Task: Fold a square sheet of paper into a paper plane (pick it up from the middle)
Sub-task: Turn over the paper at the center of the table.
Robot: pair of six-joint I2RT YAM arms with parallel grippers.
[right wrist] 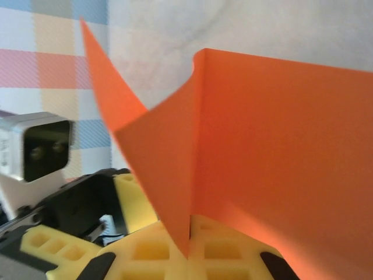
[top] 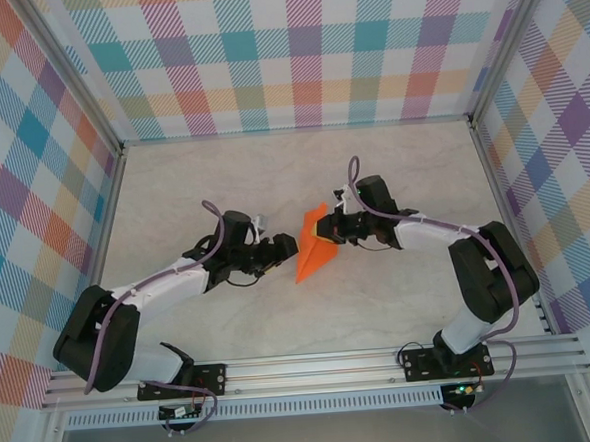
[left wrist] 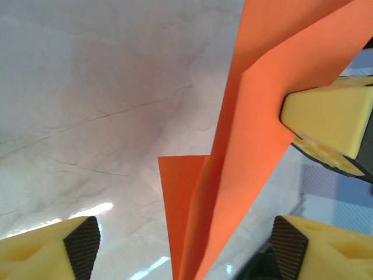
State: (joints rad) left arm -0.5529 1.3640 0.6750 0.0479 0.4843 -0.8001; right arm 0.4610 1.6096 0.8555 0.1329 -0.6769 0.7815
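Nearest the lens, the right gripper (right wrist: 189,256) is pinched shut on the part-folded orange sheet (right wrist: 280,146), upright over the middle of the table (top: 222,175). The left gripper (left wrist: 185,242) gapes wide around its lower edge, gripping nothing; it should close squarely on the crease.

pale marble tabletop (top: 231,325), plaid walls (top: 295,51)

The square sheet of paper (top: 312,242) is bright orange, matte and unmarked. It is folded into a narrow pointed shape at mid-table, tip toward the near side. Its layers splay open along the crease, and the right gripper (top: 332,233) pinches its right edge.
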